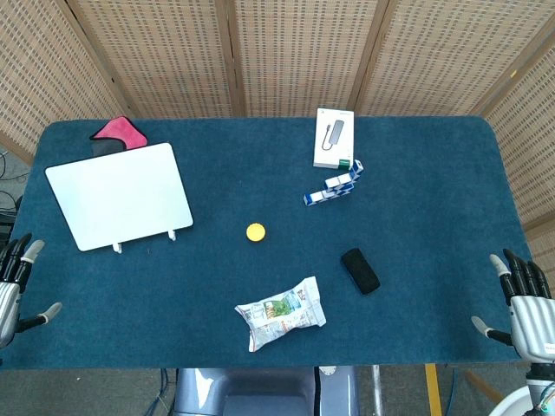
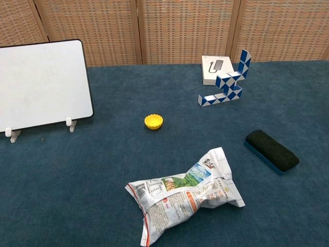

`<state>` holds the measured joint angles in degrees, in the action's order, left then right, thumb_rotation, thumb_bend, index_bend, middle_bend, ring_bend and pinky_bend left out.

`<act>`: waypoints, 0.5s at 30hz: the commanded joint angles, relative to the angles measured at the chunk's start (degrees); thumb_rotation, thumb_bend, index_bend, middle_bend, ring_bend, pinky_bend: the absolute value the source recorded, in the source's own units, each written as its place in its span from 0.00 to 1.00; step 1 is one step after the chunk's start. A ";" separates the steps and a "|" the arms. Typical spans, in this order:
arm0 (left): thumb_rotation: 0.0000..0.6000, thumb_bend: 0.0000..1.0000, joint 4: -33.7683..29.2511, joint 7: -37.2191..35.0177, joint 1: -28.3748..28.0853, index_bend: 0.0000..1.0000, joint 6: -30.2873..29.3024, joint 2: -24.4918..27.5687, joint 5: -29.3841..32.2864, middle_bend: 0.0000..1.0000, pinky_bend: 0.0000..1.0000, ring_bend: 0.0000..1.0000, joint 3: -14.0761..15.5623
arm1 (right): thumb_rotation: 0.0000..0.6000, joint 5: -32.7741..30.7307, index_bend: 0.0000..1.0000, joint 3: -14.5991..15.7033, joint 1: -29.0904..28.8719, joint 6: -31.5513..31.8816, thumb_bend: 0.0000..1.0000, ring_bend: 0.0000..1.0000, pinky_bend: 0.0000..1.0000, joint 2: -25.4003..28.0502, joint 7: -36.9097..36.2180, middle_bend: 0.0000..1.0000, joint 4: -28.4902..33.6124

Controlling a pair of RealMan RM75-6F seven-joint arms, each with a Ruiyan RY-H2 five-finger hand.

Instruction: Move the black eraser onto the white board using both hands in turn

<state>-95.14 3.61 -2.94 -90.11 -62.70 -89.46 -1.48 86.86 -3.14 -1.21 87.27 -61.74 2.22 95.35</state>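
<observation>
Black eraser [image 2: 271, 150] looks light, felt top soft, blue base stiff: pinch across the narrow sides. Both robot hands, left [image 1: 16, 282] and right [image 1: 525, 303], released, fingers spread, holding nothing, well apart from it.

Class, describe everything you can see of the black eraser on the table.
The black eraser is a small oblong block with rounded ends, its top dark and felt-like, a blue base edge showing in the chest view. It lies flat and diagonal on the blue table cloth, right of the snack bag. Nothing else touches it.
</observation>
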 commanded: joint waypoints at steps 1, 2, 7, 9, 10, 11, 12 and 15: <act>1.00 0.00 0.01 -0.29 0.15 0.00 -0.18 0.11 -0.04 0.00 0.00 0.00 -0.01 | 1.00 0.19 0.01 0.22 -0.10 -0.30 0.00 0.00 0.00 -0.11 0.07 0.00 -0.12; 1.00 0.00 -0.01 -0.40 0.15 0.00 -0.08 0.17 -0.07 0.00 0.00 0.00 0.05 | 1.00 0.25 0.02 0.32 -0.20 -0.56 0.00 0.00 0.00 -0.18 0.06 0.00 -0.28; 1.00 0.00 0.08 -0.86 0.07 0.00 0.10 0.34 -0.02 0.00 0.00 0.00 -0.05 | 1.00 0.46 0.02 0.94 -2.10 -4.68 0.00 0.00 0.00 0.32 -2.56 0.00 0.18; 1.00 0.00 0.20 -1.07 -0.01 0.00 0.13 0.31 0.26 0.00 0.00 0.00 -0.31 | 1.00 0.66 0.01 0.96 -3.40 -6.77 0.00 0.00 0.00 0.35 -2.83 0.00 0.16; 1.00 0.00 0.14 -1.18 -0.11 0.00 0.37 0.33 0.72 0.00 0.00 0.00 -0.52 | 1.00 1.00 0.01 0.90 -4.92 -9.04 0.00 0.00 0.00 0.36 -2.45 0.00 0.28; 1.00 0.00 0.03 -1.22 -0.22 0.00 0.59 0.37 1.05 0.00 0.00 0.00 -0.70 | 1.00 0.85 0.01 0.76 -5.86 -10.52 0.00 0.00 0.00 0.54 -2.42 0.00 0.58; 1.00 0.00 -0.08 -1.21 -0.30 0.00 0.74 0.40 1.33 0.00 0.00 0.00 -0.86 | 1.00 1.00 0.00 0.65 -7.09 -12.35 0.00 0.00 0.00 0.76 -2.77 0.00 1.13; 1.00 0.00 -0.39 -0.81 -0.45 0.00 0.99 0.39 2.25 0.00 0.00 0.00 -1.36 | 1.00 1.80 0.00 0.31 -11.32 -18.33 0.00 0.00 0.00 1.42 -4.92 0.00 3.23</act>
<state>-95.41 2.66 -3.32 -89.22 -62.31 -87.36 -2.70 87.96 -2.52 -8.88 73.48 -60.98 -1.08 96.84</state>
